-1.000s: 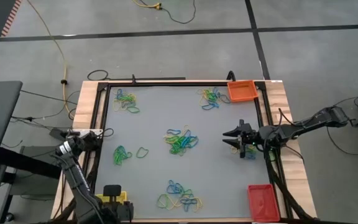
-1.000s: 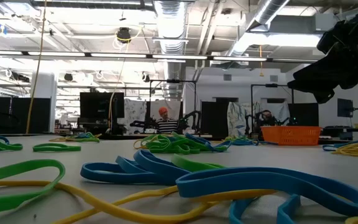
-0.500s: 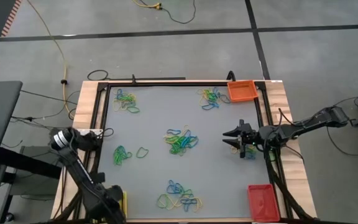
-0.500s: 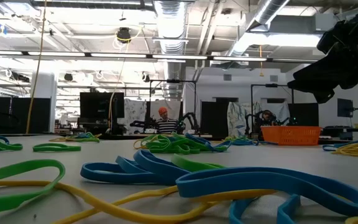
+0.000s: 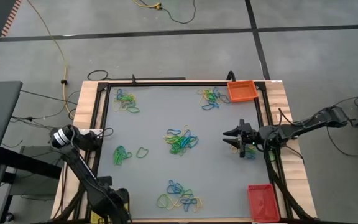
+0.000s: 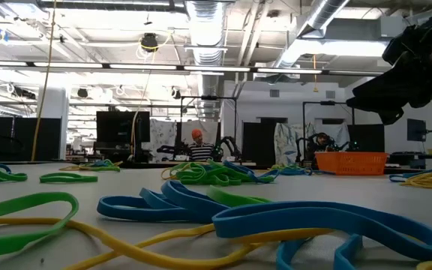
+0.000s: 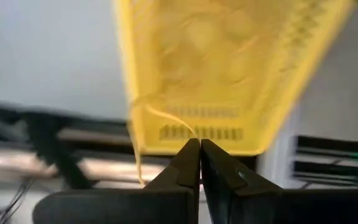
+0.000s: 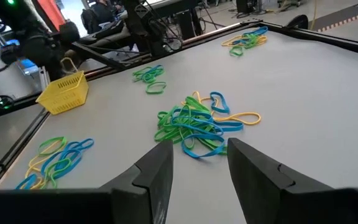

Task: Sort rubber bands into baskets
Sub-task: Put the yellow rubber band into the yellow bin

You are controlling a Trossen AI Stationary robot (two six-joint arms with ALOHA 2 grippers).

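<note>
The right pincer (image 5: 234,139) hangs over the right side of the grey bench (image 5: 154,124), its fingers (image 8: 157,171) spread partway with nothing between them. It points toward the middle pile of bands (image 5: 181,140), a green, blue and yellow tangle that lies ahead of it in the right wrist view (image 8: 197,127). A few more bands lie right under the right wrist (image 5: 248,153).

The left pincer (image 7: 199,149) is at the near left corner of the bench, shut on a thin yellow band above the yellow basket (image 7: 229,68). In the high view the left arm (image 5: 79,168) covers nearly all of that basket. From the right wrist the yellow basket (image 8: 64,92) sits tilted at the bench's edge.

The orange basket (image 5: 242,91) sits at the far right corner, and the red basket (image 5: 263,200) at the near right corner. Other piles of bands lie at far left (image 5: 126,101), far right beside the orange basket (image 5: 210,97), left of centre (image 5: 122,155) and near centre (image 5: 179,194). The last pile fills the foreground of the low view (image 6: 201,217).
</note>
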